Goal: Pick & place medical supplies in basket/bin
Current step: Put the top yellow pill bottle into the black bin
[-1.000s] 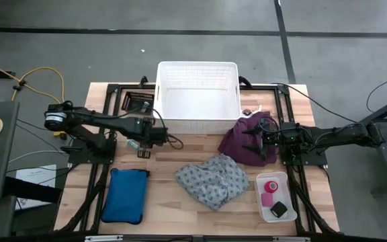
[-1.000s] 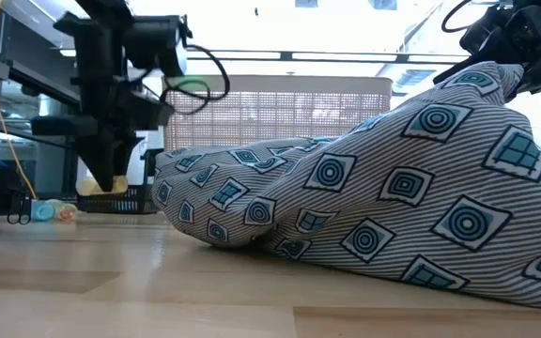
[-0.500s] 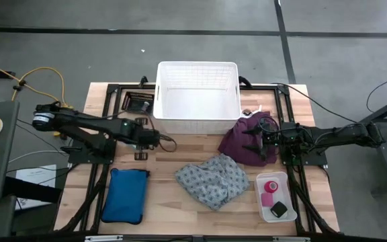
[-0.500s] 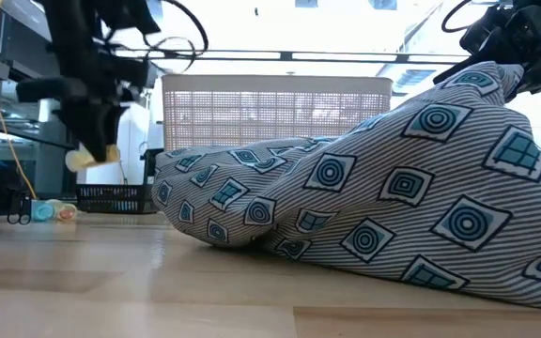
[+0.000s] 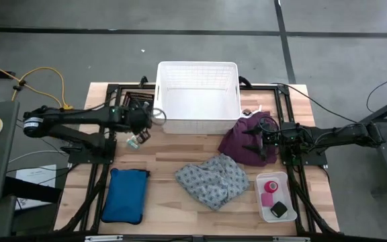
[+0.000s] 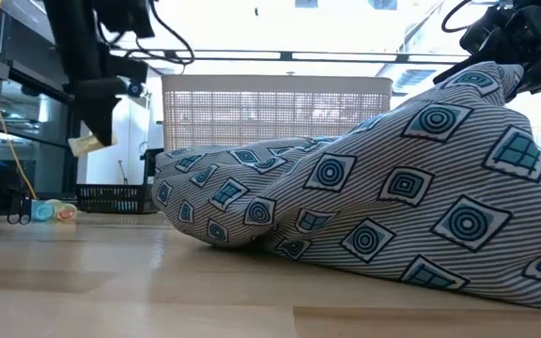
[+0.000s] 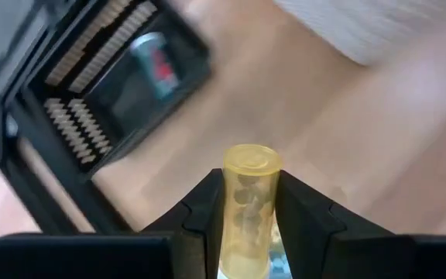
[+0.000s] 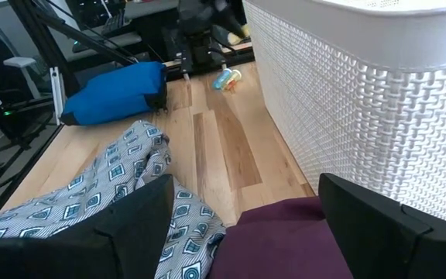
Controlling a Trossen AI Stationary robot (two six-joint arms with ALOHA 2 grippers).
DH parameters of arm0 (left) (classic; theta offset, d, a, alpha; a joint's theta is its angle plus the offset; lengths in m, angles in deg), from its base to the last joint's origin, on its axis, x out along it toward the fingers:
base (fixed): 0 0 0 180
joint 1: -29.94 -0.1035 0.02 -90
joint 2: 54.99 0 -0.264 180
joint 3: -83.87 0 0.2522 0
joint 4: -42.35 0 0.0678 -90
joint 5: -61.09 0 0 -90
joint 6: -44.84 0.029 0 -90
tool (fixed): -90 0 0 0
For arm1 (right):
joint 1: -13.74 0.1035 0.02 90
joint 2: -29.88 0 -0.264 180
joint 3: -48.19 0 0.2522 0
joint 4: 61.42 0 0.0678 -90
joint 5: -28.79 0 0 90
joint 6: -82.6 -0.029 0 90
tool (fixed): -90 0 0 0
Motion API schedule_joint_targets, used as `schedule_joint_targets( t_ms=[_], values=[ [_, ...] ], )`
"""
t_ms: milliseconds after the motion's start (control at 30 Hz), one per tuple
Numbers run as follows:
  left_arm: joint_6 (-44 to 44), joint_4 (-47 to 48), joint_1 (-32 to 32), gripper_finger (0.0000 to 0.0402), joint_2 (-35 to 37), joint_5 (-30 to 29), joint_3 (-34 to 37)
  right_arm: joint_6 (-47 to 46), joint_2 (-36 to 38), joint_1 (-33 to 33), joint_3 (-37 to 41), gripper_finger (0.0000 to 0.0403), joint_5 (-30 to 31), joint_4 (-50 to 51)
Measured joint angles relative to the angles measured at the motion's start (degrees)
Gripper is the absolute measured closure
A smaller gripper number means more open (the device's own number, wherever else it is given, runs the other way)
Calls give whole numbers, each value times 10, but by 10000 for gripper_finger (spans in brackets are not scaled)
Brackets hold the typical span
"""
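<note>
My left gripper [image 5: 140, 125] hangs above the table in front of the white basket's [image 5: 198, 101] left corner, shut on a small clear yellowish bottle [image 7: 250, 205]. The low view shows this bottle [image 6: 85, 143] in the air. My right gripper [image 5: 252, 141] waits open over the purple cloth [image 5: 242, 142], which lies heaped on the table against the basket's right front corner. Its wide-set fingers [image 8: 130, 225] hover above the purple cloth [image 8: 285, 232]. The grey patterned cloth [image 5: 213, 179] lies crumpled mid-table. A pink tape roll [image 5: 269, 187] and a small black block [image 5: 279, 210] sit in a clear tray. My left gripper pinches the bottle's body [image 7: 248, 225] between its two fingers, which lie along it. The capped end [image 7: 252, 159] sticks out past the fingertips. The fingers come from above. The bottle is lifted clear of the table and hangs tilted below them.
A blue pouch [image 5: 126, 195] lies near the table's left near corner. A small black slotted basket [image 5: 138, 102] stands left of the white basket. Small teal and orange items [image 6: 43, 212] lie on the table below my left gripper. The clear tray [image 5: 284, 196] sits at the right near side.
My left gripper has risen from the table with the bottle in its fingers and drawn back toward the table's left and far side. The bottle is lifted clear now. My right arm has kept still.
</note>
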Motion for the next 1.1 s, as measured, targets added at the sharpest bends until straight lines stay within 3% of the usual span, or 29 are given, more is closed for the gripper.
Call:
schedule_joint_targets(
  t_ms=[267, 467, 700, 867, 1100],
  values=[
    [-33, -31, -153, 309, 3, 5, 0, 0, 0, 0, 0, 94, 0, 0],
    [-32, -87, -268, 309, -6, 53, 0, 0, 0, 0, 0, 94, 0, 0],
    [52, -179, -384, 309, -48, 88, 0, 0, 0, 0, 0, 94, 0, 0],
    [115, -245, -426, 309, -101, 100, 0, 0, 0, 0, 0, 94, 0, 0],
    [125, -270, -441, 309, -172, 110, 0, 0, 0, 0, 0, 94, 0, 0]
  ],
)
